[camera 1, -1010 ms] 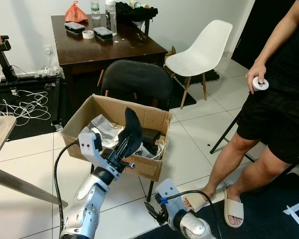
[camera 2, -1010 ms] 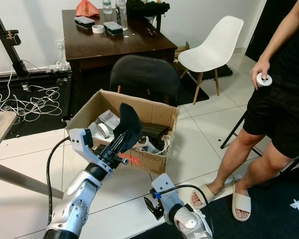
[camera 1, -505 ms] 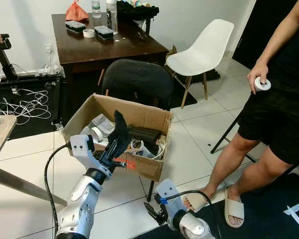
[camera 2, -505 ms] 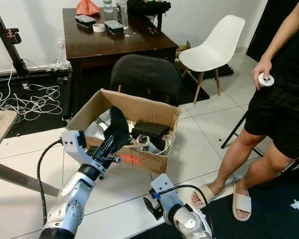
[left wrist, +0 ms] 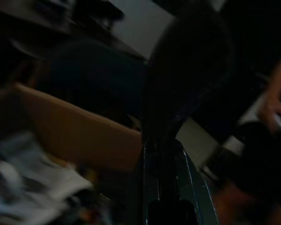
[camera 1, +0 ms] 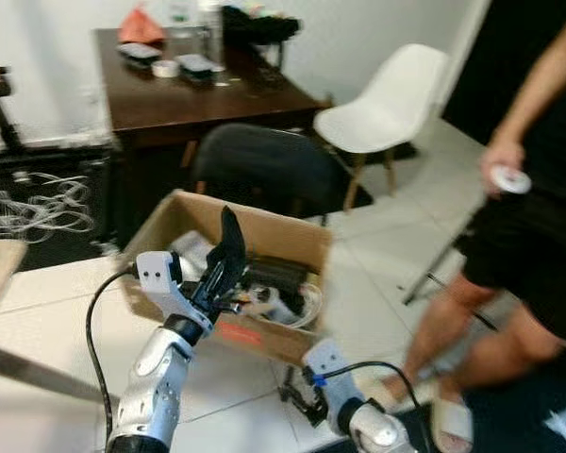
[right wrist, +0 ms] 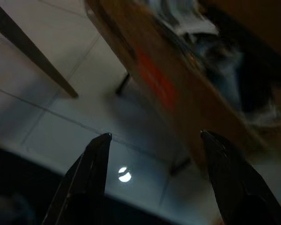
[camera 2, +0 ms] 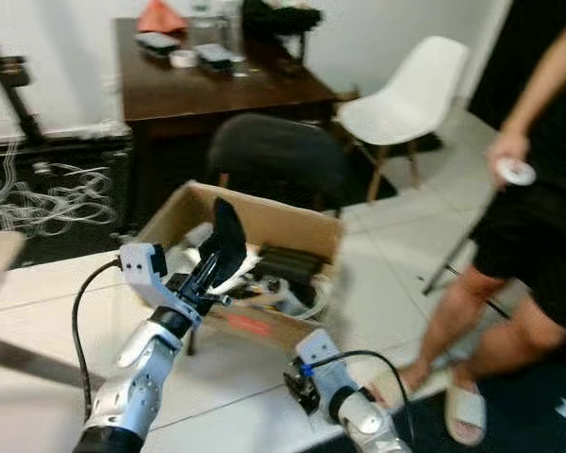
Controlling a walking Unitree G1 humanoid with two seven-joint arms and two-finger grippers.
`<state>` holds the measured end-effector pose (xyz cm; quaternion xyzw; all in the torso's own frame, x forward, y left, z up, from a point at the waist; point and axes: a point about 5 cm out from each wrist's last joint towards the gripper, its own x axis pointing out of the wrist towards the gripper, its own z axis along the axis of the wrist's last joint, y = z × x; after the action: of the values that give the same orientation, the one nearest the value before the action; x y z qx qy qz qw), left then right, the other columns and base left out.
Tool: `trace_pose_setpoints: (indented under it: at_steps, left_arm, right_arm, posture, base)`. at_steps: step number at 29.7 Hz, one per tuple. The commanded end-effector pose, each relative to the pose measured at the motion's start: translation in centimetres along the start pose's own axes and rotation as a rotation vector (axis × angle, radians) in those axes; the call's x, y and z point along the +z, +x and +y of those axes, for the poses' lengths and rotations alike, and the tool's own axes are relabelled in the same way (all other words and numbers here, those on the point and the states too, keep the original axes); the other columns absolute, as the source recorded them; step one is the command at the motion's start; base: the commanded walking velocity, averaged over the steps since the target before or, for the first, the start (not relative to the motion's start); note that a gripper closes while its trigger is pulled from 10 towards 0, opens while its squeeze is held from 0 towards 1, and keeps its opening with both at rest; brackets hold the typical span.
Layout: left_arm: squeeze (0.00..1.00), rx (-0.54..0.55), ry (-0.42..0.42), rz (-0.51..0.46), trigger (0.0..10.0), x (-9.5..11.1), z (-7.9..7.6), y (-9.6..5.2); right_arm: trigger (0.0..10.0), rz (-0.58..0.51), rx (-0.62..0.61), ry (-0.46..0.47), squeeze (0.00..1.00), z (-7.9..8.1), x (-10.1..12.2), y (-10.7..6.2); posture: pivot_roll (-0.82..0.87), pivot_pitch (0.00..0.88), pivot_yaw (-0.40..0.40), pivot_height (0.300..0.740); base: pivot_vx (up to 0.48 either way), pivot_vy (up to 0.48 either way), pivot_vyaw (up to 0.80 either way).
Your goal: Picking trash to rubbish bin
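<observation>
1. Left tool: raised over the near edge of the cardboard box, its two black fingers pinched on a black piece of trash that stands up from between them. In the left wrist view the same dark piece rises straight ahead of the fingers, with the box wall to its left.
2. Task object: the black piece hangs above the box's open top, near its front-left part. It is not yet among the contents, which are crumpled paper, a dark block and loose cable.
3. Box: it serves as the rubbish bin and sits raised off the tiled floor, on the seat of a black chair.
4. Right tool: low beside the box's outer front wall, fingers spread wide with nothing between them, white floor tiles below.
5. Surroundings: a dark wooden table behind, a white chair to the right, and a person standing close on the right.
6. Risk, judged: the head views are blurred, which suggests the robot is moving. A release made during this motion could land the piece on the box rim or the floor.
7. Risk, judged: the piece may cling to a finger on opening, or the forearm could nudge the box.
</observation>
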<state>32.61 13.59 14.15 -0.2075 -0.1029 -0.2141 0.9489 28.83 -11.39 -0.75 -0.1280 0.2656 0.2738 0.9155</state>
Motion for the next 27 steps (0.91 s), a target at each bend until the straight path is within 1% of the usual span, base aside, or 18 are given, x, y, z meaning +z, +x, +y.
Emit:
trace_pose_setpoints:
  at_steps: [1,13,16,20,23,24,25,27]
  left_arm:
    - [0.0,0.006,0.003,0.019,10.0,-0.5,0.1,-0.2]
    - [0.0,-0.009,-0.009,0.016,10.0,-0.7,-0.3,-0.1]
    - [0.0,-0.039,-0.046,0.023,10.0,-0.8,-0.6,0.0]
    - [0.0,-0.063,-0.044,0.037,10.0,-0.9,-0.8,0.0]
    - [0.0,-0.102,-0.035,0.066,10.0,-1.3,-1.0,-0.2]
    - [0.0,-0.174,-0.027,0.094,10.0,-1.6,-1.7,-0.4]
    - [0.0,-0.214,-0.024,0.103,10.0,-1.7,-2.1,-0.5]
    - [0.0,-0.259,-0.019,0.111,10.0,-1.8,-2.6,-0.7]
  right_arm:
    - [10.0,0.013,0.014,0.009,0.0,0.6,-0.5,0.0]
    - [10.0,0.015,0.011,0.006,0.0,0.5,-0.4,0.0]
    - [10.0,0.017,0.01,0.006,0.0,0.5,-0.5,0.0]
    - [10.0,0.018,0.009,0.006,0.0,0.5,-0.5,0.0]
    - [10.0,0.019,0.009,0.007,0.0,0.5,-0.5,0.0]
    - [10.0,0.02,0.007,0.008,0.0,0.5,-0.5,0.0]
    - [10.0,0.02,0.007,0.008,0.0,0.5,-0.5,0.0]
    - [10.0,0.02,0.006,0.008,0.0,0.5,-0.5,0.0]
  posture:
    - [-0.06,0.192,-0.005,0.74]
    - [-0.06,0.188,-0.006,0.74]
    - [-0.06,0.187,-0.006,0.74]
    - [-0.06,0.187,-0.006,0.74]
    - [-0.06,0.187,-0.005,0.74]
    - [-0.06,0.186,-0.004,0.74]
    - [-0.06,0.186,-0.004,0.74]
    - [-0.07,0.186,-0.004,0.74]
  base:
    - [0.394,0.0,0.0]
    - [0.384,0.0,0.0]
    - [0.0,0.0,0.0]
    - [0.0,0.0,0.0]
    - [0.0,0.0,0.0]
    - [0.0,0.0,0.0]
    - [0.0,0.0,0.0]
    - [0.0,0.0,0.0]
